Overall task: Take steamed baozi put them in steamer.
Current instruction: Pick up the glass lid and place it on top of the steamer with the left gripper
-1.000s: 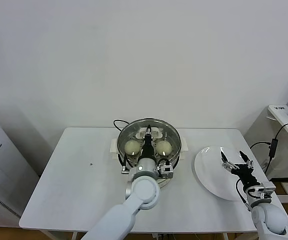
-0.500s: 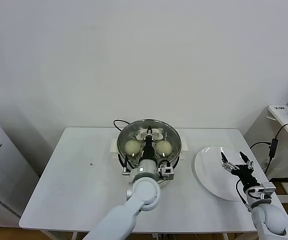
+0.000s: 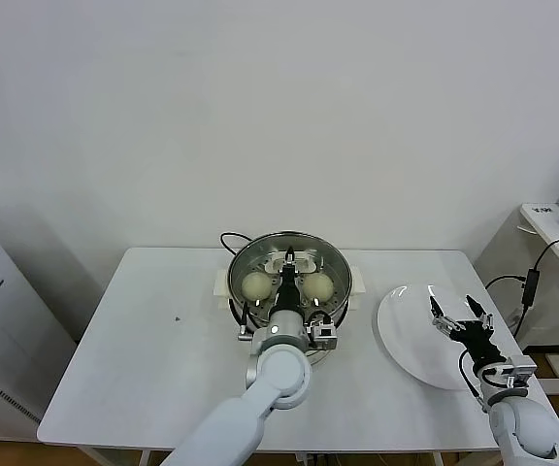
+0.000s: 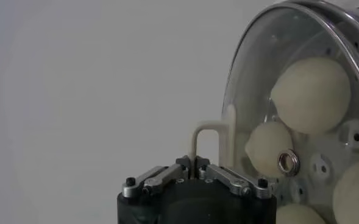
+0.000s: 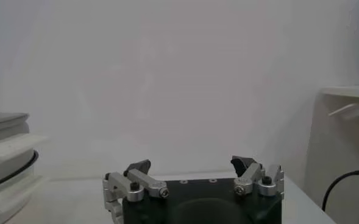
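Left gripper (image 4: 194,163), clamped on lid (image 4: 301,91) handle, has barely moved; baozi (image 3: 256,285) fill steamer (image 3: 345,282) beneath it, I judge loading done; right gripper (image 3: 459,316) gapes idle.

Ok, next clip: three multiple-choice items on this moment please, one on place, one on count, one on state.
1. Where are the steamed baozi? A on the plate; B in the steamer; C on the floor.
2. How many baozi show in the left wrist view? A two; B four; C six.
3. The right end effector is: A open; B shut on a baozi; C shut on the plate.
Answers: B, they lie under the glass lid, whose handle the left end effector grips; B, four show through the lid; A, its fingers stand apart above the bare plate.
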Controlling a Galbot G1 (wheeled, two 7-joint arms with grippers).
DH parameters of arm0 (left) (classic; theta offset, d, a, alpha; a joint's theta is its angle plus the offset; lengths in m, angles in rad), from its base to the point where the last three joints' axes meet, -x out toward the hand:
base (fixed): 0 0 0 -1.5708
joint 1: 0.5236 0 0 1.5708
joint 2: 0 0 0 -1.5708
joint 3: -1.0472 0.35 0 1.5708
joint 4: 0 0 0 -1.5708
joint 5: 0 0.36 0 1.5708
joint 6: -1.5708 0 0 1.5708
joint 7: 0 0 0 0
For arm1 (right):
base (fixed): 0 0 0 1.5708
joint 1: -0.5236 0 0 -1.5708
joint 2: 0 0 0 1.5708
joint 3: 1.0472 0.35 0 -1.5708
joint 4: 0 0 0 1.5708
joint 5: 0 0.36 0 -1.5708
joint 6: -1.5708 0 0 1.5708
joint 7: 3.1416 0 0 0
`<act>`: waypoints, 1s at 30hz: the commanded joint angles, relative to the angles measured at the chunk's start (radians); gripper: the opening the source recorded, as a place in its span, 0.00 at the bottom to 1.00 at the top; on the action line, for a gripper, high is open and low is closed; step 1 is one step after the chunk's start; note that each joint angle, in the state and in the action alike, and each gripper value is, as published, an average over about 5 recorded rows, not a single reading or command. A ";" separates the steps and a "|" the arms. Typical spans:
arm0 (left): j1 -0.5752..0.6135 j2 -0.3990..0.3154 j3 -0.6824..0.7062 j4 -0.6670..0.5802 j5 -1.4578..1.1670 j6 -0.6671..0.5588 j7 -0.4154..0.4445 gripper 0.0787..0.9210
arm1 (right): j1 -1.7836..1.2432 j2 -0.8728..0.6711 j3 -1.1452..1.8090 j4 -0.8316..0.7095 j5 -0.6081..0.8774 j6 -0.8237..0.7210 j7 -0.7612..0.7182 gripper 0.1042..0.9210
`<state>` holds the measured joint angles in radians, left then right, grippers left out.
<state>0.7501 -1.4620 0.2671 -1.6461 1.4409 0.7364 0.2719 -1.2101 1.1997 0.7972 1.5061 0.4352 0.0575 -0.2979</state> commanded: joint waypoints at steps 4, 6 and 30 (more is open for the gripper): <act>0.004 0.006 0.001 0.006 -0.032 0.049 -0.026 0.03 | -0.001 0.004 0.000 -0.001 0.000 0.002 -0.002 0.88; 0.007 0.011 0.001 0.005 -0.037 0.048 -0.031 0.03 | -0.001 0.004 0.000 -0.002 0.000 0.002 -0.002 0.88; 0.075 0.183 -0.290 -0.529 -1.276 -0.209 0.197 0.75 | 0.006 -0.001 0.001 -0.003 0.007 -0.007 -0.001 0.88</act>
<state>0.8212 -1.3528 0.1652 -1.9350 1.0595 0.7363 0.3601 -1.2055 1.2000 0.7967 1.5011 0.4376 0.0584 -0.2998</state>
